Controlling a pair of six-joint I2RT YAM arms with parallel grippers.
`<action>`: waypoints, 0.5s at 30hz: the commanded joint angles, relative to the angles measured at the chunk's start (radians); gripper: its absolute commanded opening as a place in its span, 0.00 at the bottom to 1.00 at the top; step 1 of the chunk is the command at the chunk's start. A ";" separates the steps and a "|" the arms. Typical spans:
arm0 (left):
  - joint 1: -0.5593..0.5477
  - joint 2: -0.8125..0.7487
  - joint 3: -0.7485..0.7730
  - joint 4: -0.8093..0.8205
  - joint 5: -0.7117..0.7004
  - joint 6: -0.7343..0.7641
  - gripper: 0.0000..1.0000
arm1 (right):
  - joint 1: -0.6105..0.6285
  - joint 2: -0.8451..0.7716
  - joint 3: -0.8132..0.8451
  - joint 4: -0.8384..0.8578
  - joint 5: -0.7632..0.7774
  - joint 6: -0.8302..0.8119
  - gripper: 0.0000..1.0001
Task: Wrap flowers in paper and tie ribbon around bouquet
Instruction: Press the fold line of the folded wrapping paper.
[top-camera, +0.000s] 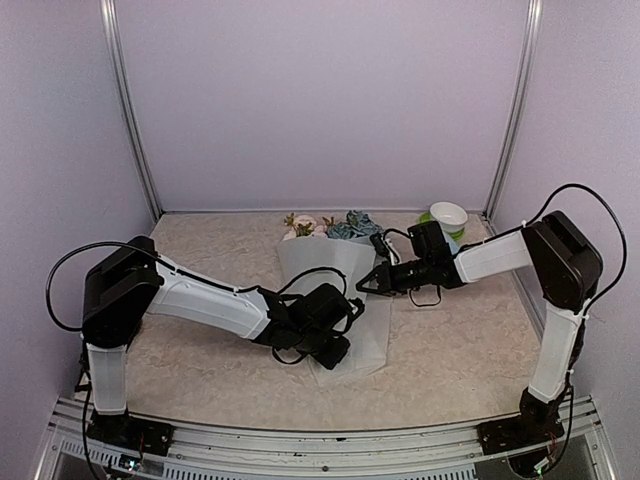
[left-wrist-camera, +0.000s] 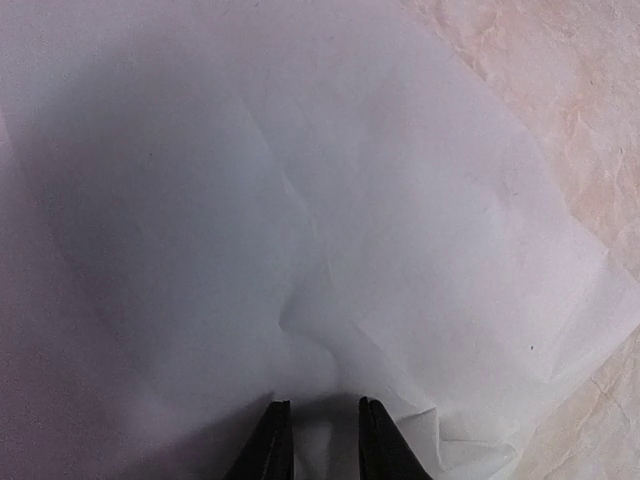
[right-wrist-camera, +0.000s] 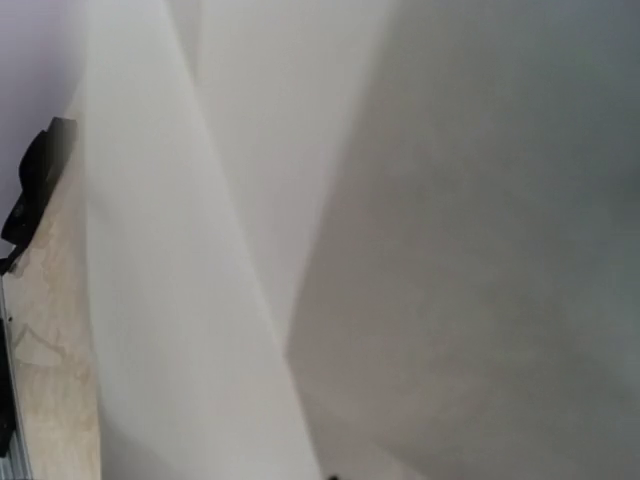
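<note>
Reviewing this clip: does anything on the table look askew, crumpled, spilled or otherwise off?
Nothing spilled or broken. The paper is loosely folded over the flowers, whose heads poke out at its far end, and it puckers where the left gripper presses on it. No ribbon shows in any view.

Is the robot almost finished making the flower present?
Not yet, about halfway. Done: the flowers already lie on the paper, heads poking out the far end. Happening now: both arms are folding the paper. The right end effector is shut at the paper's right edge, and the left end effector presses on the near part, fingers slightly apart. Left to do: finish the wrap and tie the ribbon, which I can't see anywhere.
</note>
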 joint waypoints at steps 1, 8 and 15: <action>-0.014 0.035 0.036 -0.003 0.033 0.022 0.24 | -0.013 0.021 0.016 0.005 -0.005 0.015 0.07; -0.020 0.039 0.025 0.012 0.047 0.012 0.26 | -0.006 -0.058 -0.066 -0.068 -0.012 -0.011 0.37; -0.020 0.042 0.032 0.018 0.050 0.014 0.29 | 0.013 -0.015 -0.102 0.021 -0.065 0.049 0.38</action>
